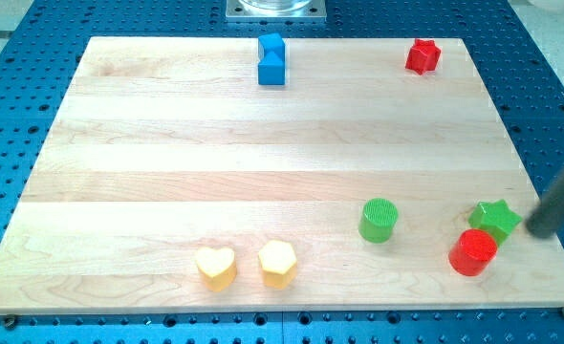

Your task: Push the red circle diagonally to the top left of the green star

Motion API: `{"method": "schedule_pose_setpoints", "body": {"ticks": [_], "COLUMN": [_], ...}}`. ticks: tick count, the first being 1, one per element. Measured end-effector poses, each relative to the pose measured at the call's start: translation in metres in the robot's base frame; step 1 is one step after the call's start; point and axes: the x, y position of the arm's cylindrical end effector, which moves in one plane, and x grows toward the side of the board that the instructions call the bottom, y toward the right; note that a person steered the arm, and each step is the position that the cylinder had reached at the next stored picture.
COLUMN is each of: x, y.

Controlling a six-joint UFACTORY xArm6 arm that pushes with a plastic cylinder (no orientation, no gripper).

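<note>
While the rod enters from the right edge of the frame as a blurred dark bar, my tip sits at its lower end, just to the right of the green star and close to it; whether the two touch cannot be told from the blur. No fingers or jaws exist on this rod, so no open or closed state applies. The red circle lies in the lower right of the frame, directly below and slightly left of the green star, with their edges touching or nearly so. Relative to my tip, the red circle lies to the lower left, with the star's lower corner between them. A green cylinder stands left of the star, clearly apart from it. A yellow heart and a yellow hexagon sit side by side in the lower centre. A blue block of irregular shape rests at the top centre, and a red star at the upper right. All blocks rest on the wooden board.
</note>
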Motion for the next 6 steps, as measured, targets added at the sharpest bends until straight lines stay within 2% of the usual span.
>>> {"method": "schedule_pose_setpoints", "body": {"ticks": [1,2,3,4,6], "x": [0.022,0.019,0.045,0.004,-0.111], "y": [-0.075,-0.119,-0.123,-0.171,-0.128]}}
